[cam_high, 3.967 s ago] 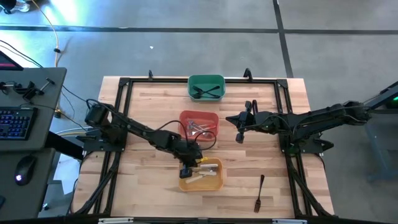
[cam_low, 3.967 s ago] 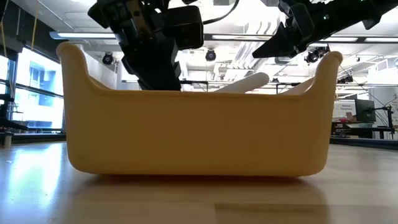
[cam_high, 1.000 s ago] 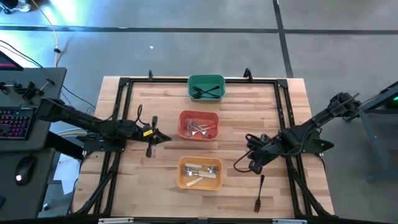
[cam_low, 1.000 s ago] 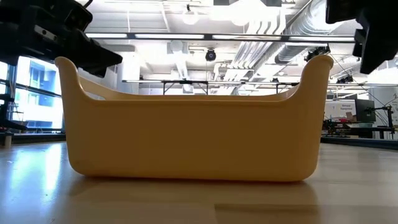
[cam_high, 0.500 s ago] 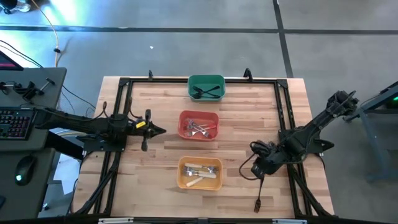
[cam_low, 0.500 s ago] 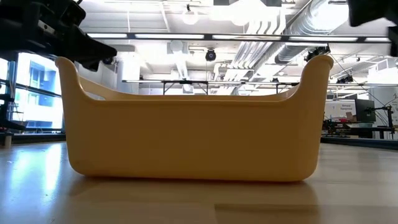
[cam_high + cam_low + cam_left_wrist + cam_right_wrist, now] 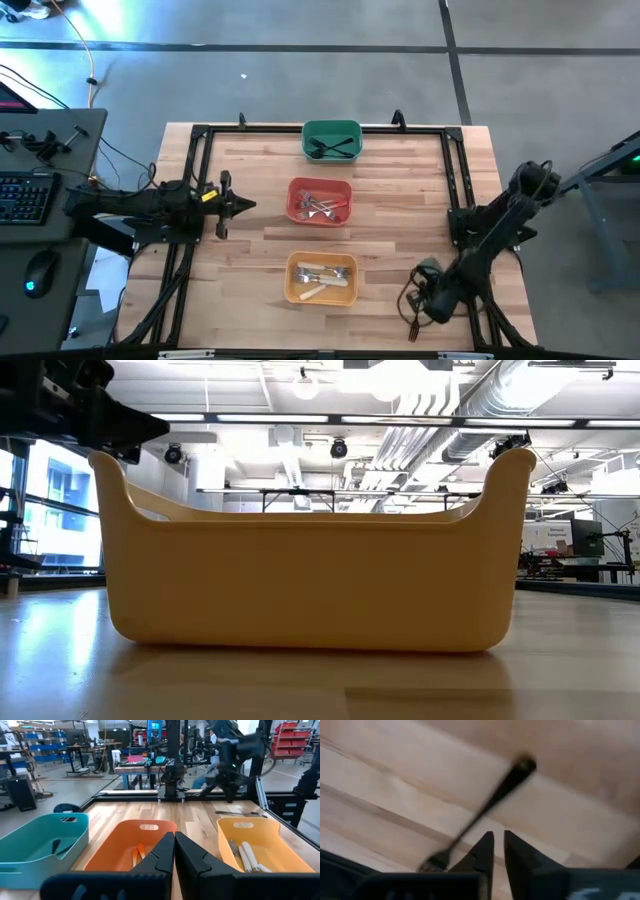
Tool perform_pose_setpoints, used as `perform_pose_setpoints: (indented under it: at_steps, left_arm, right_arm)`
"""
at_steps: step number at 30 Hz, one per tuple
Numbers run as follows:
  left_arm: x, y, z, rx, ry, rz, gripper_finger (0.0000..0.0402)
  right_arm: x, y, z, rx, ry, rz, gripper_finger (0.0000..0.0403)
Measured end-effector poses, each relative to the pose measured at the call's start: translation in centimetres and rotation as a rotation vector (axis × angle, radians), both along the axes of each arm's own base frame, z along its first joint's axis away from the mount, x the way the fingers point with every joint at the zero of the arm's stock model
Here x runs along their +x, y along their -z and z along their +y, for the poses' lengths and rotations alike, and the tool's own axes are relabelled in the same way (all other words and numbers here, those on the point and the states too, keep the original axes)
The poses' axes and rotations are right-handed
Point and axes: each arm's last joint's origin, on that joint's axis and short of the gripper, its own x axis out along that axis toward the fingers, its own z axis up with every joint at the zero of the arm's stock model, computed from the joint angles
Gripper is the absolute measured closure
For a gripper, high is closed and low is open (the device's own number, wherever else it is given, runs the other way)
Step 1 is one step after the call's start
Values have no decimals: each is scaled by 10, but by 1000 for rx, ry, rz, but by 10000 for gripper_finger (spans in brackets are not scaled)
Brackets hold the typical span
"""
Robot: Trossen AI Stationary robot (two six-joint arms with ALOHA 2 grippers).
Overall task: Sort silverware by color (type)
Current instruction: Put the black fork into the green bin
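Note:
One dark fork (image 7: 412, 326) lies flat on the wood near the table's near right edge; the right wrist view shows this fork (image 7: 485, 810) lying slantwise just ahead of the fingers. My right gripper (image 7: 421, 300) hovers over its handle end, shut (image 7: 498, 840), touching nothing. My left gripper (image 7: 226, 203) waits at the table's left side, shut (image 7: 174, 845). Dark utensils lie in the green bin (image 7: 332, 140), orange-handled ones in the red bin (image 7: 320, 201), and white-handled ones in the yellow bin (image 7: 322, 279).
The three bins stand in a row down the table's middle, far to near. A black frame (image 7: 196, 200) runs along the table's edges. The yellow bin (image 7: 310, 575) fills the low view. Bare wood lies between the bins and each arm.
My right gripper has swung toward the table's near edge and come down over the dark fork's handle end. My left gripper has drawn back toward the left edge, away from the yellow bin. The fork and the bins have stayed in place.

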Motion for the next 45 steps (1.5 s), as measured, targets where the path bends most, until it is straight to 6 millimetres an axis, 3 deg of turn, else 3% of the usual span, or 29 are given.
perform_pose_setpoints:
  at_steps: [8,12,16,28,36,41,45]
  left_arm:
    - [-12,1,1,-11,-12,-10,397]
    - [-15,4,1,-20,-8,22,397]
    - [-15,9,1,-41,-10,67,397]
    - [-15,5,3,-26,-103,25,397]
    - [-17,3,10,38,-326,16,397]
    - [-17,4,10,34,-333,28,397]
    - [-16,5,10,22,-333,33,397]
  right_arm:
    - [9,27,30,122,39,16,281]
    - [15,29,31,143,55,-3,241]
    - [18,30,25,118,77,12,229]
    - [27,49,27,109,35,80,279]
    - [45,31,23,-30,-121,8,344]
    - [65,26,12,-76,-236,-101,386]
    - [83,26,-6,-85,-256,-121,397]
